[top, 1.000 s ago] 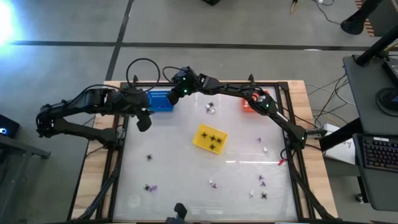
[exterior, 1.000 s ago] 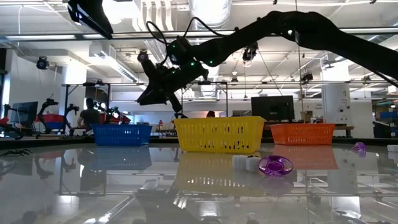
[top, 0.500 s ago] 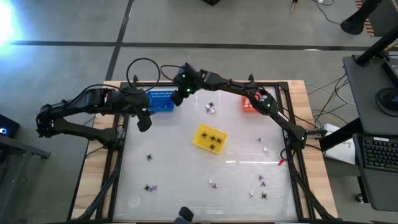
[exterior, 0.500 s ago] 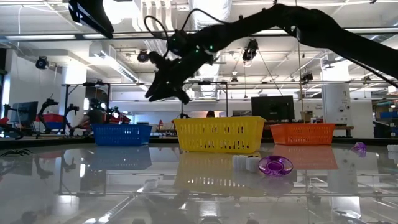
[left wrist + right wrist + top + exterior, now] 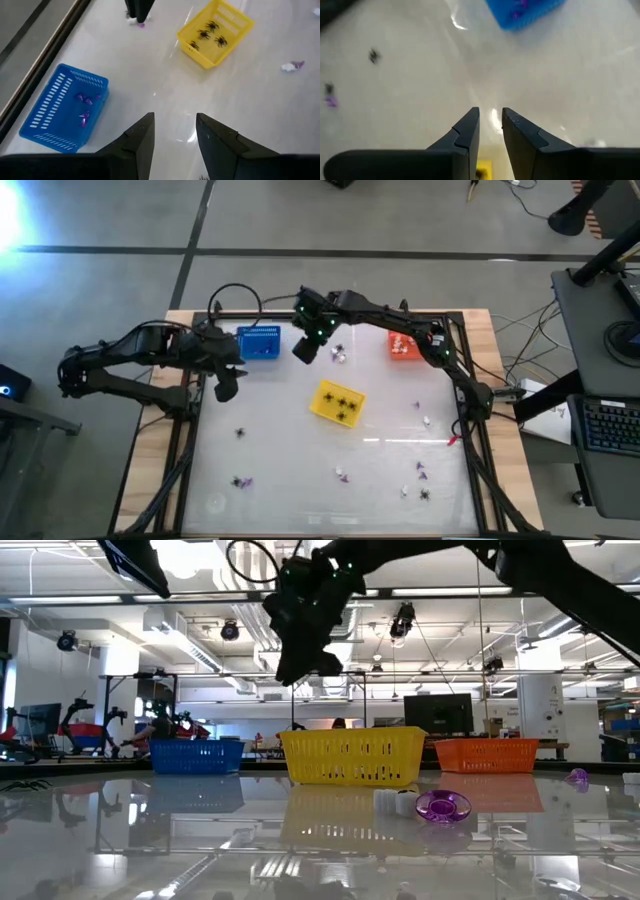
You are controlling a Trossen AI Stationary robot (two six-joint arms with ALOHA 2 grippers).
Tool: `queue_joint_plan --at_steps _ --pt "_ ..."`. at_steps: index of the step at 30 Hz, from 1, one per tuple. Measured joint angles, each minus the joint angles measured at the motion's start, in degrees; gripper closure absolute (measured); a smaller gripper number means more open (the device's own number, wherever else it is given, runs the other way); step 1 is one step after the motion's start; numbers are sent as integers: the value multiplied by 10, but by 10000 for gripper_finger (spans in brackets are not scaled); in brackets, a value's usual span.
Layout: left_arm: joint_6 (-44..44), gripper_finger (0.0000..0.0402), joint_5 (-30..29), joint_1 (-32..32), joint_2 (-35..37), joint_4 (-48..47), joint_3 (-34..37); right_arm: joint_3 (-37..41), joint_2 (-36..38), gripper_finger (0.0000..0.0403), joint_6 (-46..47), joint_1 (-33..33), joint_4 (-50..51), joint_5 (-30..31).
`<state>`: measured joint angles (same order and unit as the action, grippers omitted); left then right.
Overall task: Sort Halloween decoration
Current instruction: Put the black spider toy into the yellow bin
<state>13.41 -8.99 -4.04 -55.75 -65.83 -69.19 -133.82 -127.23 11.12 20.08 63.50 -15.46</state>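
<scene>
Three small baskets stand on the glass table: a blue basket (image 5: 260, 343) with purple bits (image 5: 83, 105) in it, a yellow basket (image 5: 337, 401) holding black spiders (image 5: 210, 31), and an orange basket (image 5: 403, 344). Loose Halloween decoration pieces lie scattered over the near half (image 5: 343, 475) and one pair (image 5: 340, 355) lies between the blue and orange baskets. My right gripper (image 5: 305, 350) hangs high over the table right of the blue basket, fingers (image 5: 466, 131) a little apart with nothing between them. My left gripper (image 5: 228, 385) hovers open near the blue basket's near left side, empty.
A purple piece (image 5: 443, 805) and a white piece (image 5: 400, 802) lie close to the low camera. More pieces lie at the near left (image 5: 240, 480) and near right (image 5: 422, 492). Bare glass lies between the baskets and the near edge.
My right gripper has risen and swung from above the blue basket toward the table's right and near side, tipping further downward. The baskets and loose pieces have stayed in place.
</scene>
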Motion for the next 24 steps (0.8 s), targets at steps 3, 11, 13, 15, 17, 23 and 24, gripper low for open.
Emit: queue_joint_plan --at_steps 3,11,13,15,17,23,24 --pt "5 274 2 23 -1 -8 0 0 9 325 4 -20 32 31" --pt "61 274 10 109 0 -34 17 0 16 325 45 -79 66 41" --pt "84 274 11 134 0 -39 26 0 17 325 59 -93 73 41" --pt "113 274 18 159 0 -48 35 1 21 325 77 -107 88 41" --pt "138 274 36 180 0 -60 43 1 27 326 100 -122 100 44" --pt "184 274 52 231 0 -71 67 1 65 326 163 -174 106 111" --pt "187 274 53 235 1 -71 74 1 73 326 174 -181 110 124"
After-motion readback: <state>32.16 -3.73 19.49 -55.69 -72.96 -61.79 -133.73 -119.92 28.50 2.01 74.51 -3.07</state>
